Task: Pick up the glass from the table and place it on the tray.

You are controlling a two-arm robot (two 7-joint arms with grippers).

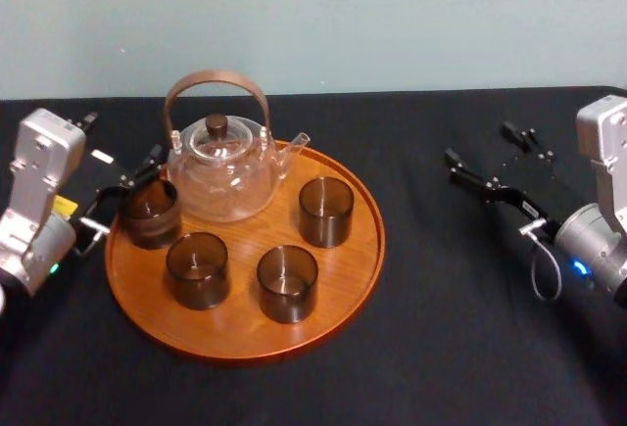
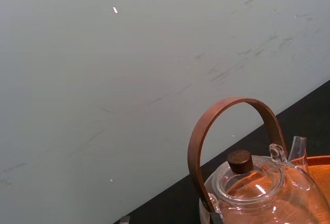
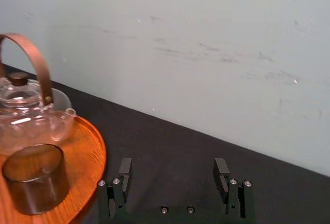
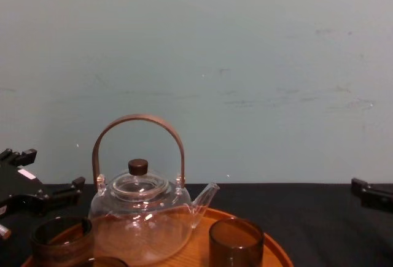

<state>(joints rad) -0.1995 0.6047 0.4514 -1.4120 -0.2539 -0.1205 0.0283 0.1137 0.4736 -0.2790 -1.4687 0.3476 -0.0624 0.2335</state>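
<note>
jaws are gaping on both the moving right gripper (image 1: 478, 147) and the left gripper (image 1: 130, 193) beside the leftmost glass (image 1: 149, 213) on the tray (image 1: 348, 261), seemingly light, slick, brittle, best pinched softly mid-wall.

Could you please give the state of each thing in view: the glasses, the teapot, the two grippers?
Leftmost glass: upright on the tray, near its left rim.
Three other glasses: upright on the tray.
Teapot: upright on the tray, lid on.
Left gripper: beside the leftmost glass.
Right gripper: open, empty, over the table.
</note>
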